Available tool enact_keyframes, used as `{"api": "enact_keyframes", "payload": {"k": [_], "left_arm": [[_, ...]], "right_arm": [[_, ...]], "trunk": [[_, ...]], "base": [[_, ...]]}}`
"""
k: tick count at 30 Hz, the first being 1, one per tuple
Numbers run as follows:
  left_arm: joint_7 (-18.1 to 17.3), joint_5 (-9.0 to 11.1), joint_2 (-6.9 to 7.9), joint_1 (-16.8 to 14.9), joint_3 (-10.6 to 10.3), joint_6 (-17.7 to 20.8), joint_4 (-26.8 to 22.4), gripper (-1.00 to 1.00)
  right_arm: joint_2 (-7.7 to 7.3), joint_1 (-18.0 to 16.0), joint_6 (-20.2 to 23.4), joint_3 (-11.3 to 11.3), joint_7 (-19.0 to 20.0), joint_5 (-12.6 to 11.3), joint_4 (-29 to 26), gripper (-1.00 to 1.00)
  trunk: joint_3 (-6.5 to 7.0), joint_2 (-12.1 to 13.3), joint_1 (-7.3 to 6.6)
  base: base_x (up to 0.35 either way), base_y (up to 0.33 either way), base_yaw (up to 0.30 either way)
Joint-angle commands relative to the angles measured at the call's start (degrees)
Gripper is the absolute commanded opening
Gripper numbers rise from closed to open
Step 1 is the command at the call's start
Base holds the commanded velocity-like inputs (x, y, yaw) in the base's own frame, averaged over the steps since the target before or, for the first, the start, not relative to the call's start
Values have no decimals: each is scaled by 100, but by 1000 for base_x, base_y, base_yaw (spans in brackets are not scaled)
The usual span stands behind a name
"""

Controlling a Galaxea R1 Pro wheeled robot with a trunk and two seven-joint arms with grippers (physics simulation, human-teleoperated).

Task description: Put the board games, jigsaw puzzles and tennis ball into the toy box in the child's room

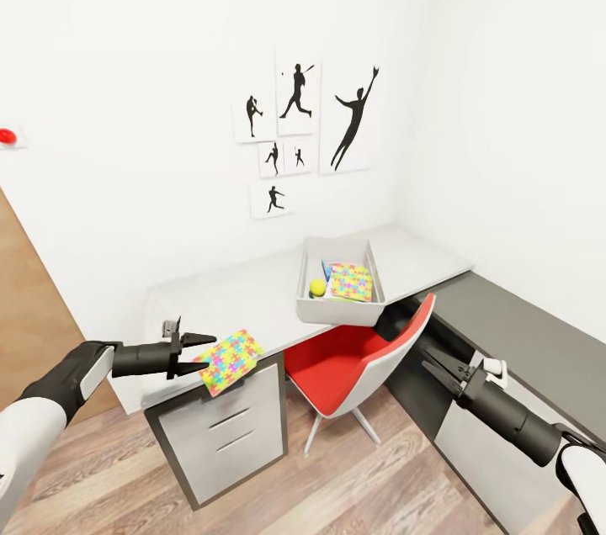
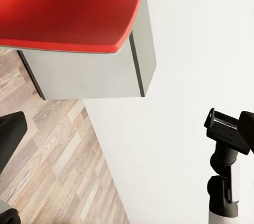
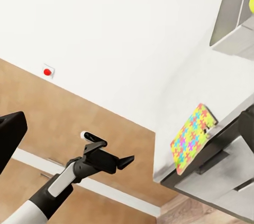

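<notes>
Nearest, our left gripper [image 1: 202, 352] hangs spread and empty just beside the puzzle [image 1: 229, 360], which overhangs the table [image 1: 219, 299] corner, probably so we can nip its free edge. Our right gripper [image 1: 439, 364] idles, apparently released, to the right of the red chair [image 1: 353, 360]. Farther back, the toy box [image 1: 337, 312] already holds a second puzzle [image 1: 351, 282] and the ball [image 1: 317, 288]; we read no writing anywhere.

jigsaw puzzle 1 [image 1: 229, 360]: multicolour flat box, front table [image 1: 227, 291] edge, overhanging
jigsaw puzzle 2 [image 1: 351, 282]: inside toy box [image 1: 338, 309]
tennis ball [image 1: 317, 288]: yellow-green, inside toy box, beside puzzle
</notes>
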Motion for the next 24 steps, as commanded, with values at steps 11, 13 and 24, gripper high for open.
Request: {"api": "enact_keyframes", "payload": {"k": [11,13,24], "left_arm": [[122,5,-26,-6,-28,-21,8,100],[221,5,-30,-6,-25,-22,9,100],[487,11,-38,-17,-17,-23,242,100]], "right_arm": [[2,-5,37,-12,0,-10,-1,100],[2,-5,37,-15,-2,-10,-1,100],[2,-5,37,-20,1,-10,5,100]], "trunk": [[-207,-451,244],[-243,-531,288],[-441,-972,529]], "base": [[0,0,0],[0,0,0],[0,0,0]]}}
